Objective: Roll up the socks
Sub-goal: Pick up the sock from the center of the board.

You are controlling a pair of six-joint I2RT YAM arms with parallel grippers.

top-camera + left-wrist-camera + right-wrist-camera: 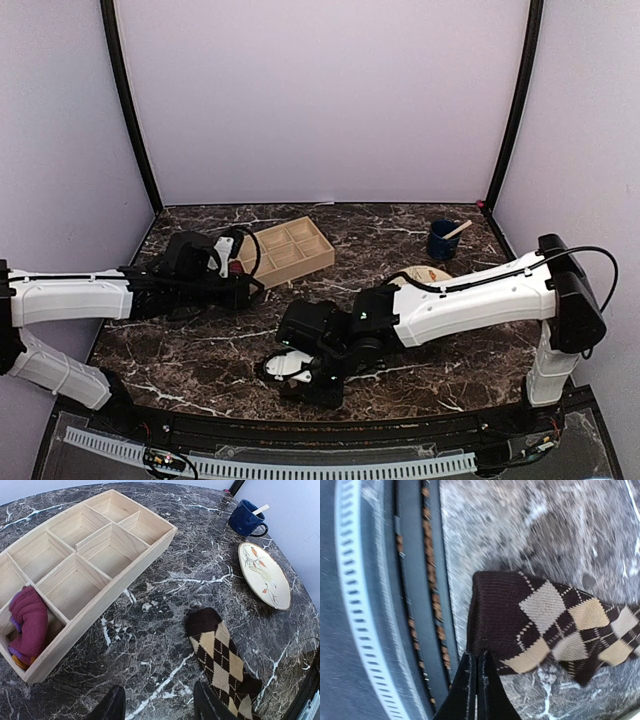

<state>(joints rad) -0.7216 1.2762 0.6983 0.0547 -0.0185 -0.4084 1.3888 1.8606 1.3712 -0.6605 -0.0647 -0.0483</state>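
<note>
Marble table (380, 235), with walls (320, 100) closing off the back and both sides.

- **Back left:** wooden divided tray (110, 595), set at an angle. A maroon sock (27, 627) fills its end compartment. The other compartments are open-topped and free.
- **Middle:** a bare lane of stone runs between the tray and the blue mug (247, 521).
- **Back right:** patterned plate (264, 575) lies flat just in front of the mug, a low obstacle.
- **Front right:** right arm (470, 300) lies across this area and bars reach there.
- **Near edge:** right gripper (476, 657), pinched on the end of the brown argyle sock (545, 625), sits tight against the near rail (420, 605). Little room that side.
- **Between tray and sock:** left gripper (160, 705) is spread over bare stone.
</note>
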